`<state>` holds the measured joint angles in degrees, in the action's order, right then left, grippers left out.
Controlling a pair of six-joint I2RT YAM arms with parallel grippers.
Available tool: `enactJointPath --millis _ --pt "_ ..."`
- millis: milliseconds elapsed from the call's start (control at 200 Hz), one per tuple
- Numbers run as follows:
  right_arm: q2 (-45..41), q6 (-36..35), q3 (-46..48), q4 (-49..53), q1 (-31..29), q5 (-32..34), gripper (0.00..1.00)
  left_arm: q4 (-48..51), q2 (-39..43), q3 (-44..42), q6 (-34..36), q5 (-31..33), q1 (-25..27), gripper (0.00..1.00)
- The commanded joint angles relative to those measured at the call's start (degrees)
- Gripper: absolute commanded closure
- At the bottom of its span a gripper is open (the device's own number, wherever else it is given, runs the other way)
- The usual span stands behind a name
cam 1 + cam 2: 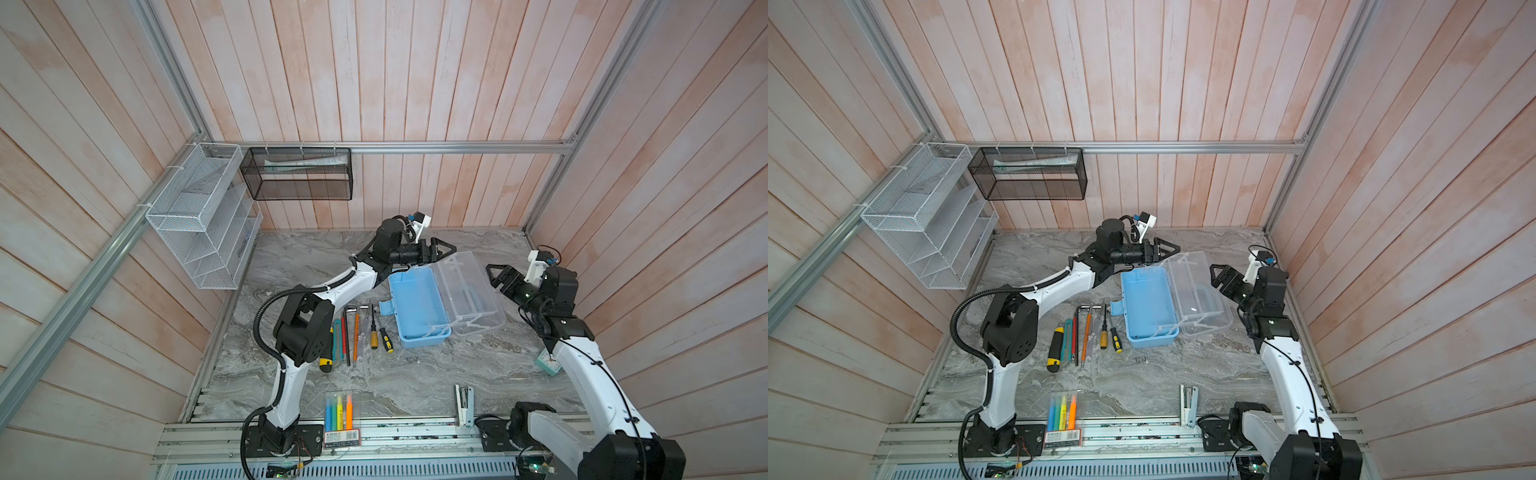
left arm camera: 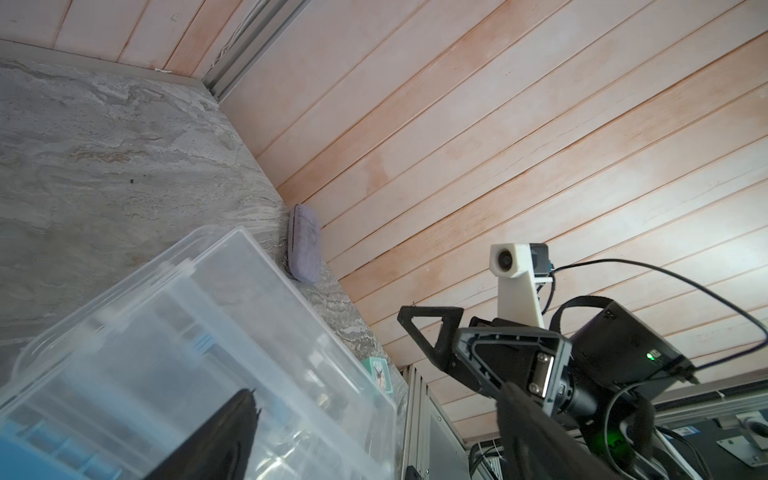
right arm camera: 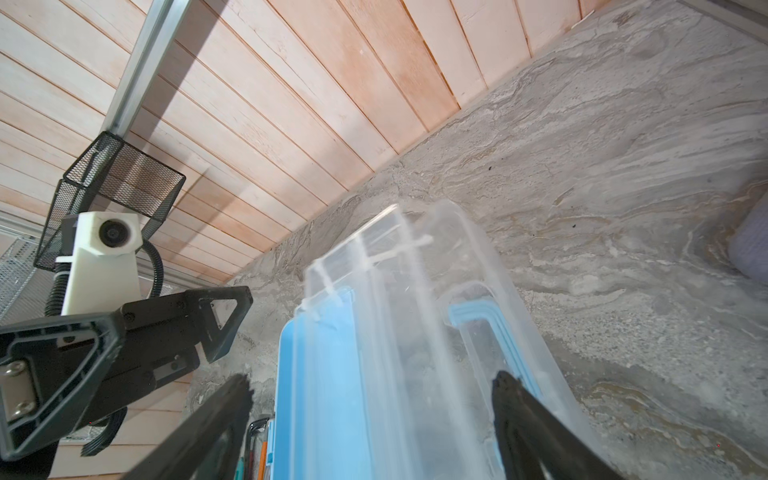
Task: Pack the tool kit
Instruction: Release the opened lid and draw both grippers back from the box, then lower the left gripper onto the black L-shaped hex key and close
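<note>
Grey marbled tabletop (image 1: 415,374), pale plank walls. Item: tool kit box (image 1: 417,307), light blue, lying open mid-table, with its clear lid (image 1: 473,291) folded flat to the right and the tray apparently empty. Thin stiff plastic, judged light and apt to slide; take it by a wall or rim. Loose tools in a row just left of the box: screwdrivers (image 1: 380,334), hex keys (image 1: 351,309), utility knife (image 1: 326,357). They look slim, hard and likely to roll; pinch across the handles. Left gripper (image 1: 449,251) is spread and empty over the box's far end. Right gripper (image 1: 492,276) is spread and empty beside the lid. Highlighter pack (image 1: 340,411) and stapler (image 1: 464,405) lie at the front edge, well apart. The left elbow crowds the knife.
</note>
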<state>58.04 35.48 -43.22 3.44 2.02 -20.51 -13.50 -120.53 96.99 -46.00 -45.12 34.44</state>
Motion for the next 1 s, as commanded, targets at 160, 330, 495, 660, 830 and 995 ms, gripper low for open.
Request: enactJointPath --millis 160,330,495,660,830,995 --pt "2.8 -9.7 -9.1 5.6 -18.4 16.8 0.13 7.6 15.5 -13.5 8.6 12.3 -4.2 0.03" --pt "7.7 -11.9 -12.9 6.0 -29.8 23.9 0.16 20.1 28.2 -25.2 14.5 30.4 -6.0 0.0" --pt "11.0 -11.8 -12.8 4.4 -36.5 25.3 0.18 29.8 40.9 -37.5 14.7 42.4 -6.2 0.0" --pt "13.3 -10.3 -10.6 1.7 -38.4 22.4 0.2 36.0 50.6 -48.2 9.9 48.6 -5.9 0.12" --pt "14.9 -9.6 -8.7 -0.2 -38.7 20.5 0.23 34.9 51.3 -54.0 6.1 52.0 -3.1 0.38" --pt "14.4 -9.5 -7.4 -0.6 -38.7 20.7 0.24 34.9 43.4 -52.5 4.5 56.4 -1.1 0.53"
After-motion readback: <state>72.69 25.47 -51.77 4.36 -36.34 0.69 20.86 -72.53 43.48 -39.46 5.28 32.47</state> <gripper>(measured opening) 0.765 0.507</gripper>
